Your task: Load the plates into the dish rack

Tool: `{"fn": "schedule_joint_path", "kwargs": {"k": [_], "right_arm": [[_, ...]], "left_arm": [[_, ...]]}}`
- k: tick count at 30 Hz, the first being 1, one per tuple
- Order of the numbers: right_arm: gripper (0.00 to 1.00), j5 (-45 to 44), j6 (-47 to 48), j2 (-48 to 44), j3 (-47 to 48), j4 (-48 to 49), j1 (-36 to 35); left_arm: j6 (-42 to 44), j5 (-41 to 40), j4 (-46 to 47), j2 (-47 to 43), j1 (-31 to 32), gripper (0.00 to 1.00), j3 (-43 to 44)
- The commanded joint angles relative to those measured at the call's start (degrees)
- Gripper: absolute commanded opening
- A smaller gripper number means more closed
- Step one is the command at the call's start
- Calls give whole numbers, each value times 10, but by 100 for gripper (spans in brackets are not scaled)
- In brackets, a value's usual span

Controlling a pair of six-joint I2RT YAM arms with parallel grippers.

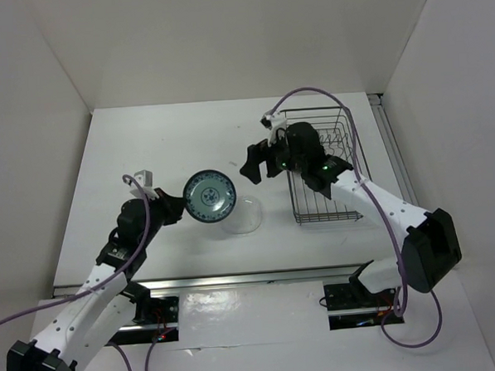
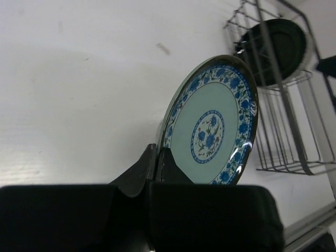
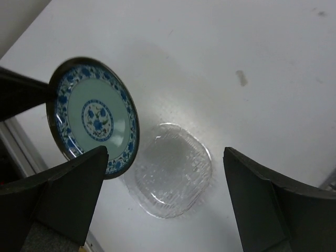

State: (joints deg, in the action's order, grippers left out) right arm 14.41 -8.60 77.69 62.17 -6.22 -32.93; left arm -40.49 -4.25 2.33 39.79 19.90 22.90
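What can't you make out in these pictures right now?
Top view: the right arm covers much of the dish rack, so its contents can't be counted.
Left wrist view: the frame edge cuts off the rack; wires partly hide the black plate.
Right wrist view: the right tool's finger covers the blue-patterned plate's lower rim.

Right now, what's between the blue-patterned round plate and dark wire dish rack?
Top view: past the blue-patterned round plate, a clear rounded-square plate on the table and the open right gripper.
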Motion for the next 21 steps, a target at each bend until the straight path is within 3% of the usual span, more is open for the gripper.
{"fn": "schedule_joint_path", "kwargs": {"k": [1,5,9,12,13,16,17,18,21], "right_arm": [[97,91,36,23,-5,31,-15],[95,164,55,44,-11,31,-21],[93,179,73,58,-11,18,-40],[85,185,79,58,-11,18,-45],[80,192,79,64,-11,18,-45],[45,221,79,71,-11,26,-45],[11,221,79,71,-11,26,-45],[2,221,73,76,-11,26,-45],[0,197,65,77,1,21,-45]], "left_arm": [[39,93,144,-30,-2,0,-11],[51,125,180,-44,-2,0,-17],[51,130,190,-44,-2,0,-22],[45,137,209,-38,-2,0,-22],[45,144,216,-38,-2,0,-28],[39,150,234,-38,-2,0,-28],[39,155,234,-32,-2,0,-28],[39,155,234,-27,-2,0,-28],[39,148,234,-10,-2,0,-15]]}}
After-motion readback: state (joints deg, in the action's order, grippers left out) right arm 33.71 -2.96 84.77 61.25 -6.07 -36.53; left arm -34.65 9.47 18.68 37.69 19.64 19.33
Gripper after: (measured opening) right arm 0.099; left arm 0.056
